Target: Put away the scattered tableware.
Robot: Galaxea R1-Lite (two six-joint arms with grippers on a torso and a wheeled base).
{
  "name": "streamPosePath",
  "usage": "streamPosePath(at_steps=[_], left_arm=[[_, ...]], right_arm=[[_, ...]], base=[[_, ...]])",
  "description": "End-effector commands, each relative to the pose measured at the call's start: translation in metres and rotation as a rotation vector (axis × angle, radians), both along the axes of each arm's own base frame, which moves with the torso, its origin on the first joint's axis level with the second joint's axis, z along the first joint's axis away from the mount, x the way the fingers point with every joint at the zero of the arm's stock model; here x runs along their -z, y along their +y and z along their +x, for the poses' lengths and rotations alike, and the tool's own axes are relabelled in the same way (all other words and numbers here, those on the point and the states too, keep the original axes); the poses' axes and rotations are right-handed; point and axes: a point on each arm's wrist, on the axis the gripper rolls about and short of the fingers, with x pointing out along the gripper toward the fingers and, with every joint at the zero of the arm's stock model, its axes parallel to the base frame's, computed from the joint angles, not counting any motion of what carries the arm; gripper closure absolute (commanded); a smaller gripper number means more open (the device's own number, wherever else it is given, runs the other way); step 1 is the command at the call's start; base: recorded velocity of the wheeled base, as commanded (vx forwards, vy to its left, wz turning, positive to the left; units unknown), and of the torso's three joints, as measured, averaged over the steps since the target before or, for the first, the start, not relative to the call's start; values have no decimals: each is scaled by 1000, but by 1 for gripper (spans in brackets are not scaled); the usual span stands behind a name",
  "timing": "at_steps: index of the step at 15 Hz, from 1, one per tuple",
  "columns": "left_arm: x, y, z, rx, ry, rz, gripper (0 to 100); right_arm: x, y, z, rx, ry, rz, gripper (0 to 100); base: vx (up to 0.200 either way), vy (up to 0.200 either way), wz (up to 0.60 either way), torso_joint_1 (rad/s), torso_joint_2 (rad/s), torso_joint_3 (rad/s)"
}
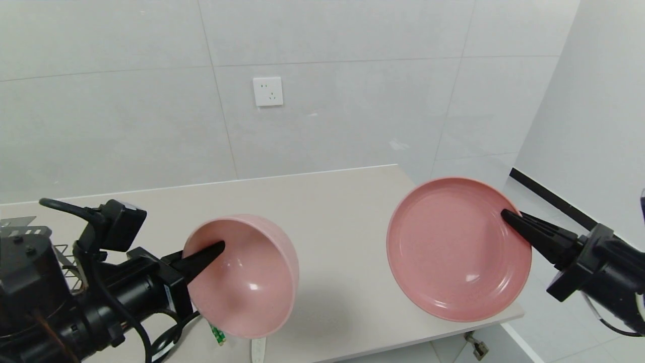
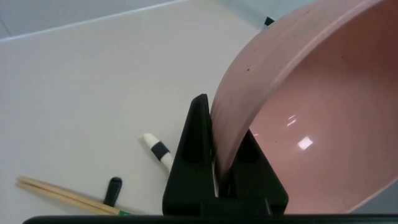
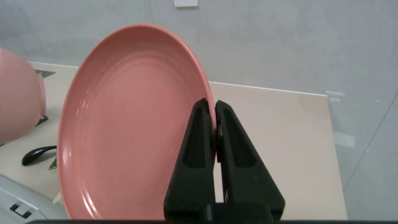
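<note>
Beige counter (image 1: pixel 342 212) before white tiled wall (image 1: pixel 126 126) | pink bowl (image 1: pixel 252 282) hangs tilted above it, rim clamped in left gripper (image 1: pixel 219 246) | pink plate (image 1: pixel 453 252) on edge, rim clamped in right gripper (image 1: pixel 504 213), well apart rightward | metal rack (image 1: pixel 20 226) leftmost, nearer bowl.

Beige counter (image 1: pixel 342 212) below wall socket (image 1: pixel 267 91) (white).

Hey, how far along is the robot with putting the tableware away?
Nothing looks stowed yet. In hand: the left gripper grips the pink bowl by its rim, the right gripper the pink plate, both lifted off the table. Left: chopsticks, a white utensil and a black utensil lie on the table.
</note>
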Motion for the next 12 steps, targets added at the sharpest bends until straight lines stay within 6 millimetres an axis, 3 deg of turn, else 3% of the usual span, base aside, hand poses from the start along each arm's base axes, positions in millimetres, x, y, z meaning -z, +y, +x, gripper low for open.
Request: streamPosePath(at_steps=[1, 4, 7, 12], left_arm=[[6, 1, -6, 9, 18, 0, 100], [0, 5, -7, -17, -43, -137, 100], [-4, 8, -3, -45, -89, -155, 100], [-5, 2, -14, 18, -97, -159, 100]], right_arm=[[1, 0, 3, 4, 3, -5, 100], [1, 3, 6, -3, 8, -3, 100], [0, 3, 8, -3, -20, -28, 100], [-2, 4, 8, -6, -27, -28, 100]], base=[[0, 0, 0, 0, 0, 0], [0, 0, 0, 0, 0, 0], [0, 0, 0, 0, 0, 0], [0, 0, 0, 0, 0, 0]])
